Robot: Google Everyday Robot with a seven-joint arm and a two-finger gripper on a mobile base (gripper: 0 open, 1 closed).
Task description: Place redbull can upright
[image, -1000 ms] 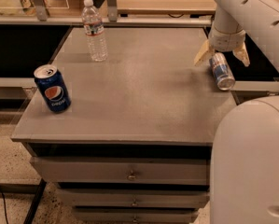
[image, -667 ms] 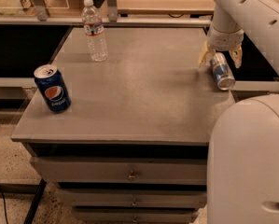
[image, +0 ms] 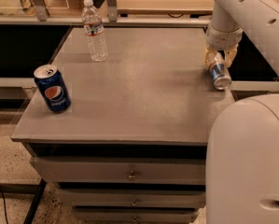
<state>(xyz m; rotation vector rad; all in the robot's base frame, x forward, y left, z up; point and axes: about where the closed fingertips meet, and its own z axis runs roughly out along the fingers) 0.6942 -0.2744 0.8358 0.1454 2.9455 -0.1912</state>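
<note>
In the camera view, a grey bench [image: 148, 92] with a stack of drawers [image: 120, 170] beneath its near edge carries three things. The redbull can [image: 221, 75], slim and blue-and-silver, lies on its side at the bench's right edge, about midway between near and far, with its silver end facing the near right and its length running away toward the far left. The pincer [image: 219, 61] comes down onto it from the white arm [image: 237, 13] that enters at the top right. Its two pale fingers [image: 208, 59] stand on either side of the can's far half, still closing in and not yet gripping the can's sides, while the can rests flat on the bench. Well apart from this, a dark blue Pepsi can [image: 52, 90] stands upright near the bench's left edge toward the near side. A clear water bottle [image: 94, 34] with a white cap stands upright on the far left part of the bench. The robot's white body [image: 248, 167] fills the near right corner, in front of the bench's right end
</note>
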